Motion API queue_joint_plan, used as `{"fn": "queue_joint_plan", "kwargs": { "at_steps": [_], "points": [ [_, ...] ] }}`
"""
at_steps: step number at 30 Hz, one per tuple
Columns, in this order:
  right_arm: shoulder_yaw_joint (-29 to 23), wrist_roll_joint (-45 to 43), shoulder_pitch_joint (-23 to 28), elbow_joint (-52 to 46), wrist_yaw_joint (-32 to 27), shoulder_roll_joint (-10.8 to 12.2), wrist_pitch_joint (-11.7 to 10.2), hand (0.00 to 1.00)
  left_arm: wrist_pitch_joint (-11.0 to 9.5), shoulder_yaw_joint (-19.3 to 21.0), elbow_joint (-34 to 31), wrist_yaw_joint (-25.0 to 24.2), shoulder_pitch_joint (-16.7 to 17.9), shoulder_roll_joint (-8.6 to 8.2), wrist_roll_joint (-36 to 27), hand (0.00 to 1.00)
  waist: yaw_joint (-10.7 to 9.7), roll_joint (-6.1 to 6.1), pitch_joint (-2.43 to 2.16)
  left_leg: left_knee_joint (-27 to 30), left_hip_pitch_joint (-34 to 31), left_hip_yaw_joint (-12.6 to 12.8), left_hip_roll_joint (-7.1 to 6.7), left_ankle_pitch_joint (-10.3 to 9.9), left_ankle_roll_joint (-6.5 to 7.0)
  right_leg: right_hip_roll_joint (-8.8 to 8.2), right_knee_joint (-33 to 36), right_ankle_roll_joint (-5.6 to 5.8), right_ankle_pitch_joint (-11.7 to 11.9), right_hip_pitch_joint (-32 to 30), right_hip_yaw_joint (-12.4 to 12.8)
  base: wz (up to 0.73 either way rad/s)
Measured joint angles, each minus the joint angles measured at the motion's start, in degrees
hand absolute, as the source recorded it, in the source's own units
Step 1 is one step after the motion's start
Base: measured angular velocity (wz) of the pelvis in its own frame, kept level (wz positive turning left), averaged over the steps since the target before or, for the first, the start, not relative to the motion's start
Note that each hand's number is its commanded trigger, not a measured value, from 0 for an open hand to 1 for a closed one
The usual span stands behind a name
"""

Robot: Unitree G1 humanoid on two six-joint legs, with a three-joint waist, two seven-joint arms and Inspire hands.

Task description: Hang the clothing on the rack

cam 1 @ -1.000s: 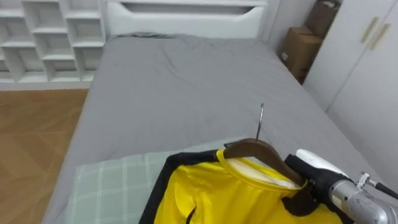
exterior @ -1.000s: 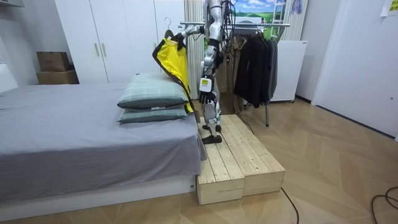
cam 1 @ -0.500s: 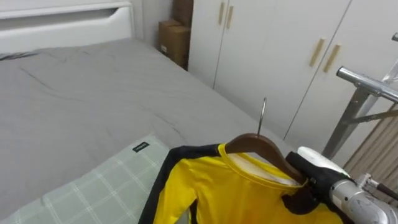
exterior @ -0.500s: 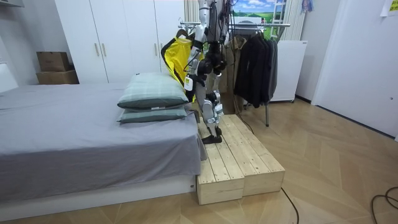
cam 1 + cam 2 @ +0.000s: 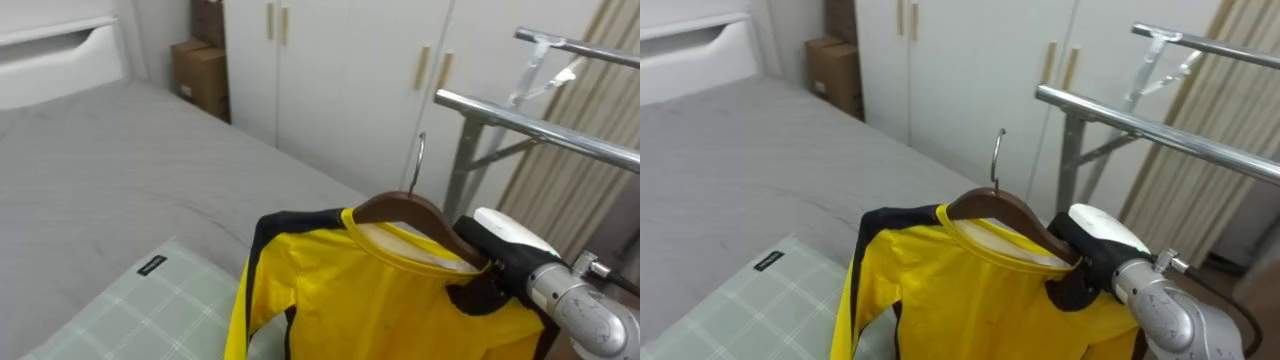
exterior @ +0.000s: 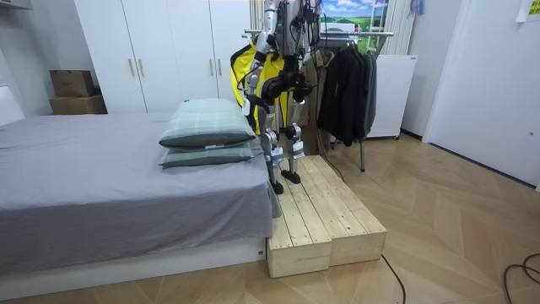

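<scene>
A yellow shirt [image 5: 370,300] with black trim hangs on a brown wooden hanger [image 5: 415,215] whose metal hook [image 5: 420,165] points up. My right hand [image 5: 500,262] comes in from the lower right and is shut on the hanger's right end, holding the shirt up in front of me. The silver rail of a clothes rack [image 5: 545,128] crosses just behind and to the right of the hook, apart from it. In the room view I stand on a wooden platform [image 6: 325,215] beside the bed, with the shirt [image 6: 241,72] raised. My left hand [image 6: 272,88] hangs low by my body.
A grey bed [image 5: 90,170] and a checked green pillow [image 5: 150,310] lie below and to the left. White wardrobe doors [image 5: 340,70] stand ahead, with cardboard boxes [image 5: 200,65] beside them. Dark coats [image 6: 346,84] hang on the rack at the room view's right.
The whole eye view has swung right, from the bed to the wardrobe and rack: I have turned on the platform. The shirt stays in my right hand.
</scene>
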Motion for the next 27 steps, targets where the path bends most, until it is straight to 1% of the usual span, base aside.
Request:
{"fn": "queue_joint_plan", "kwargs": {
  "at_steps": [1,2,3,4,5,6,7,8,11,12,13,14,17,18,19,21,22,23,24,27],
  "points": [
    [0.0,0.0,0.0,0.0,0.0,-0.2,0.1,1.0,0.0,0.1,0.3,-0.5,0.5,-0.43,0.0,0.0,-0.1,0.4,-0.02,-0.8,-0.6,-1.9,-0.11,3.9,-0.08,0.89,0.0,0.2,0.0,0.0,1.2,-0.83],
    [0.0,0.0,0.0,-0.2,-0.1,0.2,0.1,1.0,0.0,0.1,0.6,-0.7,0.9,-0.52,-0.1,0.0,-0.5,0.87,-0.55,-0.7,-0.3,-1.8,0.11,4.7,0.43,1.64,0.1,0.51,-0.1,0.1,2.3,-0.68],
    [0.0,0.0,0.0,-0.5,-0.1,0.2,0.0,1.0,0.0,0.1,0.6,-0.8,0.7,-0.49,-0.1,0.0,-1.3,0.39,-0.36,-1.1,0.0,-1.6,-0.01,4.7,0.47,1.68,0.1,0.73,-0.3,0.1,2.8,-0.36],
    [-0.1,0.0,0.0,-1.0,-0.5,0.1,-0.1,1.0,0.0,0.1,0.6,-0.7,0.3,-0.49,-0.1,0.0,-2.1,-0.15,-0.16,-2.0,0.3,-0.9,0.02,4.7,0.48,2.03,-0.3,1.04,-0.1,0.0,3.9,-0.29],
    [-0.2,0.0,0.0,-1.6,-0.9,0.1,-0.1,1.0,0.0,0.1,0.6,-0.7,0.2,-0.62,0.0,0.0,-2.1,-0.38,-0.22,-2.2,0.3,-0.1,0.2,4.6,0.55,2.34,-1.3,0.9,0.7,-0.1,4.2,-0.35],
    [-0.2,0.0,0.0,-1.8,-1.1,0.1,-0.1,1.0,0.0,0.1,0.6,-0.7,0.2,-0.66,0.0,0.0,-2.1,-0.39,-0.23,-2.2,0.3,0.3,0.23,4.6,0.57,2.5,-2.1,0.82,1.1,0.1,4.4,-0.35],
    [-0.4,0.0,0.0,-2.5,-1.3,0.1,-0.1,1.0,0.0,0.1,0.4,-0.7,0.1,-0.67,0.0,0.0,-2.8,-0.41,-0.24,-2.6,0.3,0.7,0.45,4.5,0.57,2.81,-3.2,0.43,2.1,0.2,4.7,-0.17],
    [-0.7,-0.1,0.0,-3.2,-1.6,0.0,-0.1,1.0,0.0,0.1,0.4,-0.7,-0.3,-0.65,0.0,0.0,-3.3,-0.4,-0.2,-3.0,0.2,0.8,0.5,4.6,0.56,2.88,-4.1,0.37,2.5,0.3,4.7,-0.1],
    [-0.7,0.3,0.0,-4.3,-2.1,-0.2,-0.1,1.0,0.0,0.0,-0.2,-0.7,-0.6,-0.57,0.0,0.0,-4.0,-0.39,-0.18,-3.7,0.3,0.9,0.52,4.6,0.53,3.1,-4.9,0.39,2.8,0.3,5.3,-0.03],
    [-0.7,0.7,0.0,-4.3,-2.1,-0.2,-0.1,1.0,0.0,0.0,-0.2,-0.7,-0.6,-0.57,0.0,0.0,-4.0,-0.4,-0.17,-3.7,0.3,1.1,0.58,4.6,0.53,3.21,-4.9,0.4,2.8,0.3,5.6,-0.17],
    [-0.7,1.8,0.0,-4.3,-2.1,-0.2,-0.1,1.0,0.0,0.0,-0.2,-0.7,-0.6,-0.56,0.0,0.0,-3.7,-0.36,-0.07,-3.8,0.5,2.2,1.0,4.4,0.4,3.54,-4.9,0.4,2.8,0.0,6.3,-0.28],
    [-0.7,2.1,0.0,-4.4,-2.1,-0.2,-0.1,1.0,0.0,0.0,-0.2,-0.7,-0.6,-0.56,0.0,0.0,-3.4,-0.36,-0.02,-3.8,0.6,2.6,1.09,4.2,0.37,3.69,-4.9,0.37,2.8,-0.1,6.7,-0.37],
    [-0.7,2.1,0.0,-4.4,-2.0,-0.2,-0.1,1.0,0.0,0.0,0.0,-1.7,-0.6,-0.54,0.0,0.0,-3.2,-0.05,0.29,-3.9,0.7,5.7,2.19,3.3,0.19,4.51,-4.6,0.24,2.7,-1.1,8.5,-0.43],
    [-0.8,2.1,0.0,-4.4,-2.0,-0.2,0.0,1.0,0.0,0.1,0.1,-1.9,-0.6,-0.54,0.1,0.0,-3.2,0.04,0.35,-3.9,0.8,6.1,2.25,3.2,0.12,4.68,-4.6,0.22,2.7,-1.2,8.8,-0.38],
    [-0.7,2.2,0.0,-4.4,-2.0,-0.1,0.0,1.0,0.0,0.2,0.3,-2.0,-0.6,-0.54,0.1,0.0,-3.2,0.09,0.46,-4.1,1.2,7.0,2.32,3.0,-0.05,5.05,-4.6,0.18,2.7,-1.2,9.8,-0.36],
    [-0.7,2.2,0.2,-4.4,-2.0,-0.1,0.0,1.0,0.0,0.8,0.5,-2.4,-0.6,-0.53,0.1,0.0,-3.2,0.06,0.5,-4.6,1.8,7.6,2.46,2.9,-0.26,5.48,-4.6,0.05,2.6,-1.2,10.6,-0.33],
    [-0.7,2.2,0.3,-4.4,-2.0,-0.1,0.0,1.0,0.0,0.8,0.7,-2.6,-0.6,-0.58,0.1,0.0,-3.0,0.08,0.56,-5.2,2.5,8.4,2.6,2.9,-0.41,5.75,-4.7,-0.07,2.7,-0.9,11.2,-0.21],
    [-0.6,2.2,0.4,-4.4,-2.0,-0.1,0.0,1.0,0.0,0.8,0.8,-2.6,-0.6,-0.57,0.1,0.0,-3.1,0.04,0.61,-5.5,2.7,8.4,2.59,3.0,-0.5,5.83,-4.8,-0.1,2.7,-0.8,11.3,-0.21],
    [-0.6,2.4,0.4,-4.4,-2.0,-0.1,0.0,1.0,0.0,0.8,0.8,-2.5,-0.6,-0.55,0.1,0.0,-3.1,-0.11,0.72,-6.0,3.2,8.6,2.56,3.0,-0.64,6.08,-4.9,-0.18,2.6,-0.6,12.2,-0.13],
    [-0.6,3.1,0.4,-4.3,-2.0,-0.1,0.0,1.0,0.0,0.7,0.6,-2.4,-0.6,-0.56,0.1,0.0,-3.4,-0.36,0.8,-6.4,3.3,8.7,2.81,3.1,-0.85,6.4,-5.7,-0.5,2.7,-0.4,12.3,-0.06]
  ]
}}
